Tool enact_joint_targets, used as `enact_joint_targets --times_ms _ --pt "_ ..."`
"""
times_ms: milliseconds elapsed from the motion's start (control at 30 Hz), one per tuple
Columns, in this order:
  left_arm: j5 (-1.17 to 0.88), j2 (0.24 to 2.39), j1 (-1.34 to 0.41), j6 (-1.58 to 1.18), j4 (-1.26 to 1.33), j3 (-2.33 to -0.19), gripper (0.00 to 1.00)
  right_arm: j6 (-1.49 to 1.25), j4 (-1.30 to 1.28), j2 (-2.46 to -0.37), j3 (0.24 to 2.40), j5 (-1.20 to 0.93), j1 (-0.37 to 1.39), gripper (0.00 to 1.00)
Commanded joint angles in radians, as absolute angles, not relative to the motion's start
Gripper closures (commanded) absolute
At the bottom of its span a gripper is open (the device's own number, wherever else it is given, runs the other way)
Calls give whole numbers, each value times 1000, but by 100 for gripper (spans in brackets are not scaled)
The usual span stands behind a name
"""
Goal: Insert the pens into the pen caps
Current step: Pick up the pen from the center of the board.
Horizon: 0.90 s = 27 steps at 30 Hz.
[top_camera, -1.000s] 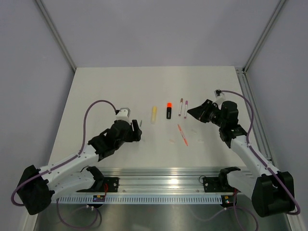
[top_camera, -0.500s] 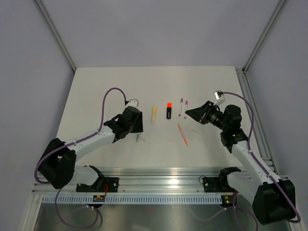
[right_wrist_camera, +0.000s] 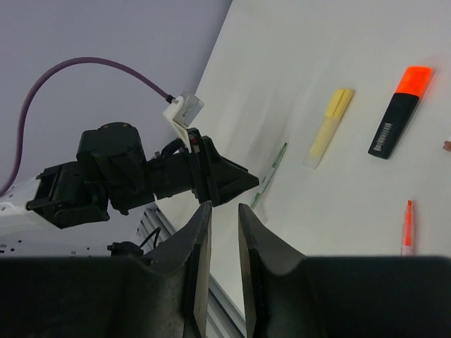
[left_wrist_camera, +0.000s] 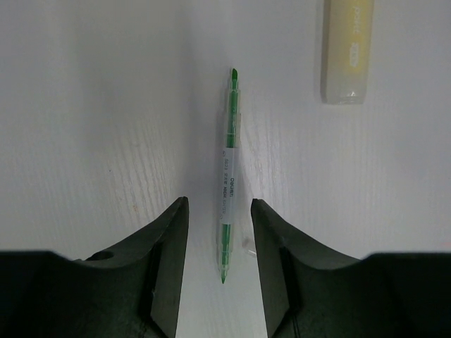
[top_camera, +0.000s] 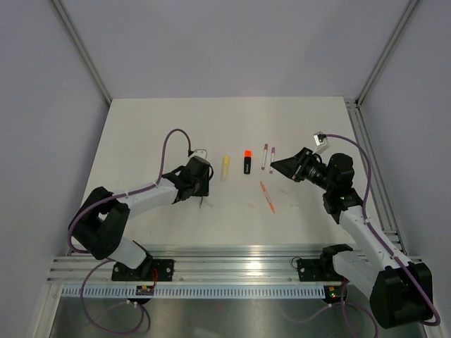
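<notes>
Pen (left_wrist_camera: 227, 176) between left tool's (left_wrist_camera: 219, 202) parted fingers (left_wrist_camera: 168, 246): green up close, grey overhead.

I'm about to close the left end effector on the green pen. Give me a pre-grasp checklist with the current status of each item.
1. Left end effector open: ok, jaws stand apart with nothing held.
2. Green pen inside the gap: ok, roughly centred between the fingers.
3. Pen alignment: ok, it lies lengthwise along the gap, so closing would pinch across the barrel.
4. Yellow highlighter out of the way: ok, it lies apart, beyond the fingertips and off to one side.
5. Fingertip height above the table: cannot tell.
6. Right end effector out of the way: ok, it is empty and held well away from the green pen.
</notes>
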State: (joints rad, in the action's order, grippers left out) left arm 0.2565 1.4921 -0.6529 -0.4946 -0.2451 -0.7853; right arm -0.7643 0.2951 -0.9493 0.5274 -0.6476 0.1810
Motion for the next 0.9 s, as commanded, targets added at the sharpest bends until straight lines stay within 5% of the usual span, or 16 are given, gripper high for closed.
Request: enact_joint_targets --times_ms 0,467,867 --pt "267 1515 -649 -471 -206 -830 58 -773 350 -953 528 -684 178 72" --pt "299 1638 -646 -448 -219 -876 62 -756 345 -977 538 -681 202 71" --pt "341 1579 -638 -442 -210 -802 80 -726 319 -1016 574 -641 250 70"
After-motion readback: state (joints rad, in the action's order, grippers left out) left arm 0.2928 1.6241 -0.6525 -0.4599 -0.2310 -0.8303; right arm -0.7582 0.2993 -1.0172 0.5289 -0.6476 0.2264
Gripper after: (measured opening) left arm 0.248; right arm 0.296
